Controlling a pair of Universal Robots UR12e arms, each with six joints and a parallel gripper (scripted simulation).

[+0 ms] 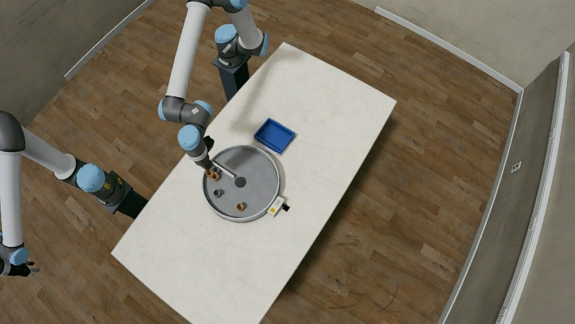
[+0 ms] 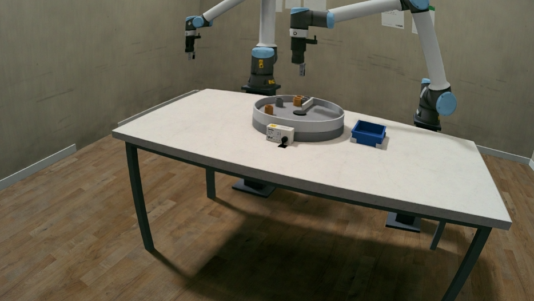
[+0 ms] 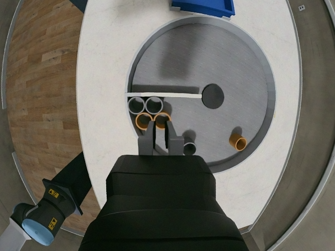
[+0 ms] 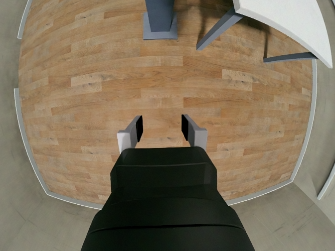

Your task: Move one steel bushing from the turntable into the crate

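Observation:
The turntable [image 1: 257,169] [image 2: 325,125] [image 3: 238,67] bears three grey steel bushings and three orange ones. One steel bushing [image 1: 217,193] [image 2: 279,102] [image 3: 189,145] stands alone, partly hidden by my left gripper in the left wrist view. Two more stand side by side against the white bar [image 3: 167,94], with two orange bushings beside them. My left gripper [image 2: 302,74] [image 3: 160,129] is partly open and empty, high above the turntable. My right gripper [image 2: 191,58] [image 4: 162,122] is wide open and empty, away from the table. The blue crate [image 1: 274,135] [image 2: 366,139] sits level between its corner guides [image 2: 353,140] and looks empty.
The third orange bushing [image 1: 239,204] [image 2: 269,110] [image 3: 234,139] stands apart near the rim. A white box [image 1: 276,206] [image 2: 280,133] with a black knob is at the turntable's side. The turntable has a raised wall; the crate stands close outside it.

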